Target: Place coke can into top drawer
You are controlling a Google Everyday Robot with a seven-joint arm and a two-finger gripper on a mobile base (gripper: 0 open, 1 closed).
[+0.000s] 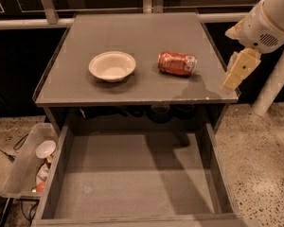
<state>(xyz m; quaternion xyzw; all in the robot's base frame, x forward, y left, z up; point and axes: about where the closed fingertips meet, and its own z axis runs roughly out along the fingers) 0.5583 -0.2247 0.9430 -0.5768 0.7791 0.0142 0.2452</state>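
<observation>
A clear plastic bin [22, 161] at the lower left of the frame holds a white round piece and some reddish bits I cannot name. Across the bottom, the top drawer [132, 178] stands pulled open, its grey floor bare. Above it on the cabinet top [132, 32], a cream bowl [112, 66] sits empty, left of centre. Right of it the coke can [177, 63] lies on its side, its long axis running across the frame and its silver end towards the right. My gripper [234, 77] hangs at the cabinet's right edge, so the can is near, on its left. The gripper is fully open.
</observation>
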